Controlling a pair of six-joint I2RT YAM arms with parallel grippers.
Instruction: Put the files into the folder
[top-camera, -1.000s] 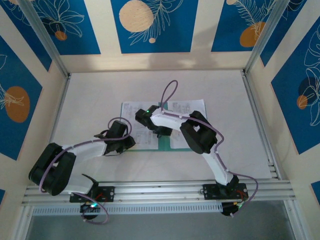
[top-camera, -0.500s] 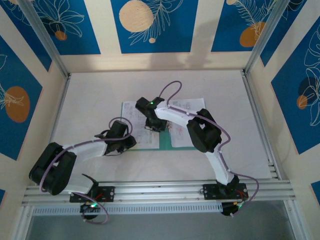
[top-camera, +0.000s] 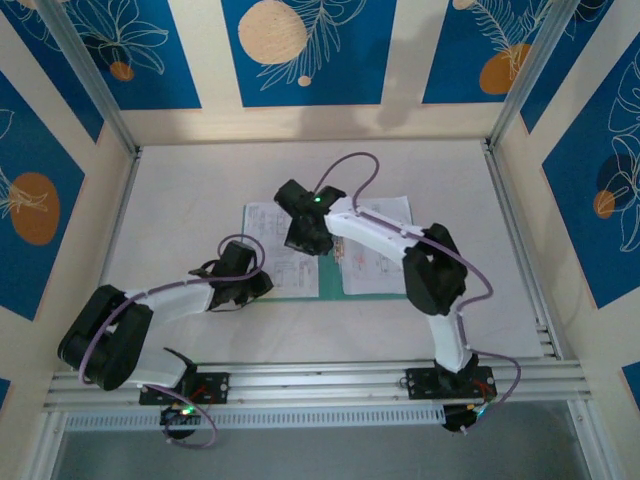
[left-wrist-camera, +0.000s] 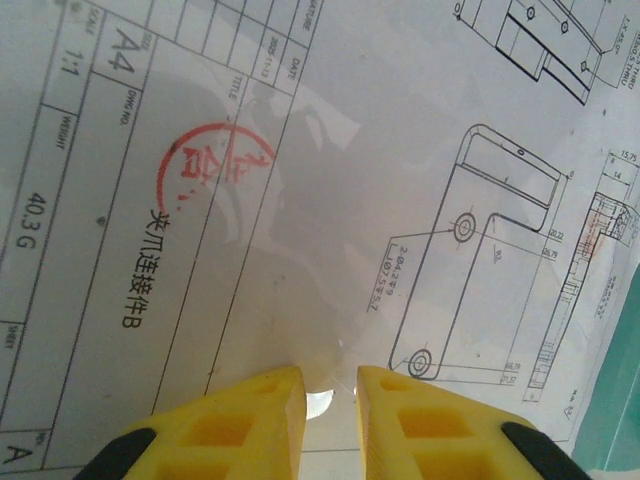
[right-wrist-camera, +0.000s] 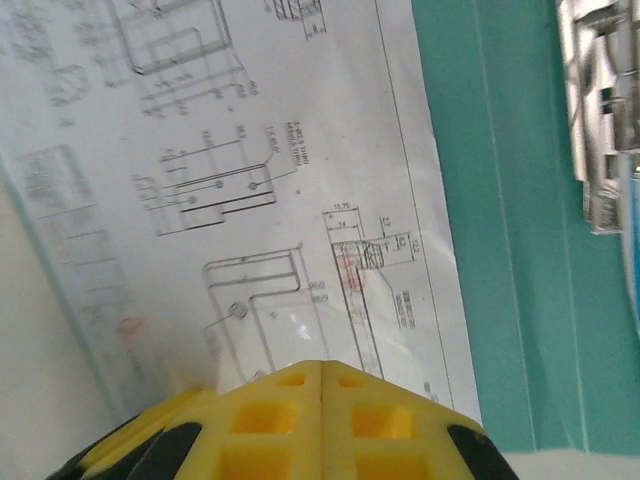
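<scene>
Since a second ago the right arm has reached farther over the worktop (top-camera: 190, 190). Its gripper (right-wrist-camera: 322, 372) went from the middle of the folder (top-camera: 330, 286) toward the far part of the left sheet, while the left arm kept its place. Files (top-camera: 268, 245) lie flat on the open folder, with teal showing between the two sheets. Paper is light, thin and floppy, and it slides and creases easily, so I would take it at a free edge. Right gripper is fully closed and empty, raised well above the drawing; contact I cannot tell. Left gripper (left-wrist-camera: 330, 390) shows a narrow gap with nothing between, at the left sheet's near edge.
</scene>
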